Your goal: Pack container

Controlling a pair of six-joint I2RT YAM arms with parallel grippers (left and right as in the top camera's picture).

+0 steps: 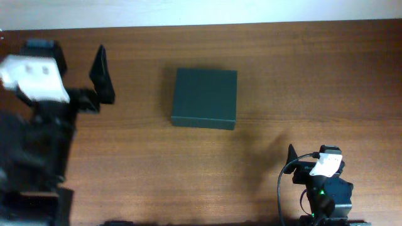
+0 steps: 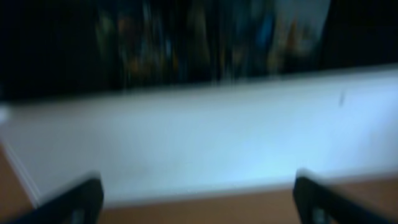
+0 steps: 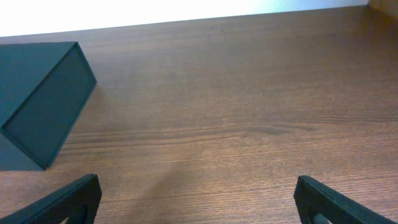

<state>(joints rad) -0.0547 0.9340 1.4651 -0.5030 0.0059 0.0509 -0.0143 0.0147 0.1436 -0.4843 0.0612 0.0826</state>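
Overhead: container [image 1: 205, 98] sat shut mid-table [image 1: 301, 75], no legible writing. Left gripper [image 2: 198, 193] near left edge and right gripper [image 3: 198, 198] near front-right corner both gaped, empty.

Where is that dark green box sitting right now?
The container sits closed near the middle of the wooden table in the overhead view, between both arms, touched by neither; the right wrist view shows it at far left.

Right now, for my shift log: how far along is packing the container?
The container sits shut on the table, untouched. Nothing is in hand: the left gripper and right gripper are both open and empty. No items to pack are visible, so everything appears left.
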